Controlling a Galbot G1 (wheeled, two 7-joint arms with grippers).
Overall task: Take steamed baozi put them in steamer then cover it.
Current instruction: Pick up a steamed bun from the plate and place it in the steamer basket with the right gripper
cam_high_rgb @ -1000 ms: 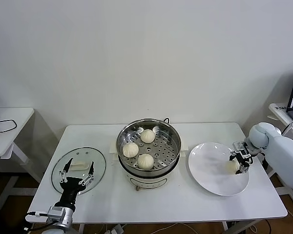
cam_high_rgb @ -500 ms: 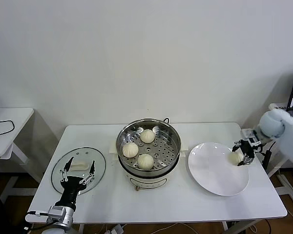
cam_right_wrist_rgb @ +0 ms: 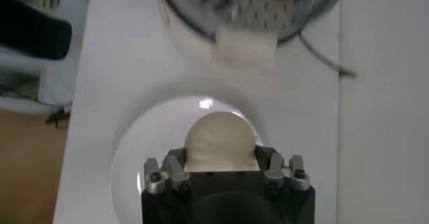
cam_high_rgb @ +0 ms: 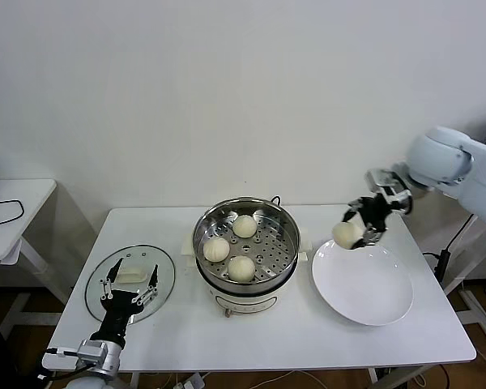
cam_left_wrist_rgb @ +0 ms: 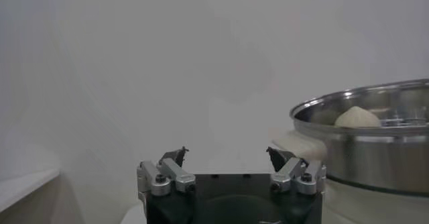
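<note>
The steamer is a shiny steel pot mid-table, and three cream baozi lie on its perforated tray: one at the back, one on the left, one in front. My right gripper is shut on a fourth baozi and holds it in the air above the white plate's far left rim, right of the steamer. My left gripper hovers open and empty over the glass lid at the table's left.
A white side table stands at the far left with black glasses on it. A power cord runs from the steamer's back. The steamer's white handle tab faces the plate.
My right gripper lifted the baozi off the plate's right side and carried it up and leftward to the plate's far left rim. The left arm stayed still.
</note>
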